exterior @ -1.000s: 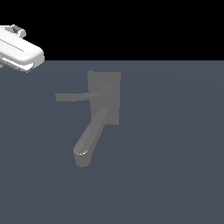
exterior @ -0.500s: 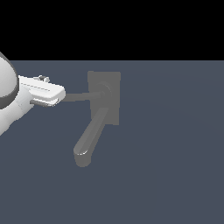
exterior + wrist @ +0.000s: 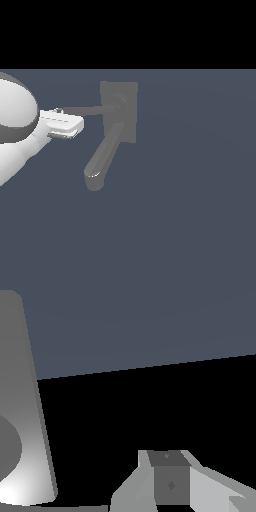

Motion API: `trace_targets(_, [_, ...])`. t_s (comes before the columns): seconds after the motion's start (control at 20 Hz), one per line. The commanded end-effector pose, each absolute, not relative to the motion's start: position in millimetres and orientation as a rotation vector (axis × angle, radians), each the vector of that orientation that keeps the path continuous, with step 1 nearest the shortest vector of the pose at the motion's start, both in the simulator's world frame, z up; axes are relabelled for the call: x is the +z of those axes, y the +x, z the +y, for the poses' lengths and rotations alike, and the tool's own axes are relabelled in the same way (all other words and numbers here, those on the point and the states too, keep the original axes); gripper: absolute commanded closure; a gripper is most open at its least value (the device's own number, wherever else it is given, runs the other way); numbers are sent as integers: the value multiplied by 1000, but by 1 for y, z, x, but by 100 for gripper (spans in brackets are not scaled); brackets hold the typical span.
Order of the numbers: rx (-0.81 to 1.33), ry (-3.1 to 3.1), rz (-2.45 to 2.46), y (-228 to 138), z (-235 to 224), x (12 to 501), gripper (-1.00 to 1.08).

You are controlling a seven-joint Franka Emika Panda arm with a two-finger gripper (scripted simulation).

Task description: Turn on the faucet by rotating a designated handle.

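At the exterior view's left the white arm [image 3: 17, 132] fills the edge of the scene, a rounded bulk with a dark band across it. From it the gripper [image 3: 75, 125] reaches toward the exterior view's right as a flat white block. Its tip lies over the outer end of the handle [image 3: 92, 110], or just beside it; the render is too coarse to tell whether they touch. Whether the fingers are spread or closed cannot be told from either view.

The handle is a thin flat grey bar running level from the gripper to the round hub [image 3: 119, 105]. The hub sits on the rectangular base plate [image 3: 130, 90] of the faucet [image 3: 119, 117], which stands upright in front of the dark blue-grey surface [image 3: 200, 175] near the middle of the scene. From the plate below the hub the thick straight spout [image 3: 102, 160] slants down toward the exterior view's lower left, well apart from the gripper.

The wrist view shows a large pale grey tapered body [image 3: 27, 406] and a blocky grey gripper part [image 3: 170, 481], with the same blue-grey surface [image 3: 150, 311] behind.
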State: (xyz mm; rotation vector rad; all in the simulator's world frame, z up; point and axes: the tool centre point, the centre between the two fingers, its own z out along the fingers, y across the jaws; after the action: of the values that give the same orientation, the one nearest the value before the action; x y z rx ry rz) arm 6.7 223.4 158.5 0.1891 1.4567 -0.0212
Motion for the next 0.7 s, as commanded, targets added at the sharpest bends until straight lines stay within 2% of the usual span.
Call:
trace_targets(0.0, [-24, 184, 1485, 6, 222, 144, 108])
trace_targets(0.25, [-29, 178, 1518, 5, 220, 126, 108])
trace_targets(0.65, [-39, 171, 1525, 4, 218, 124, 108])
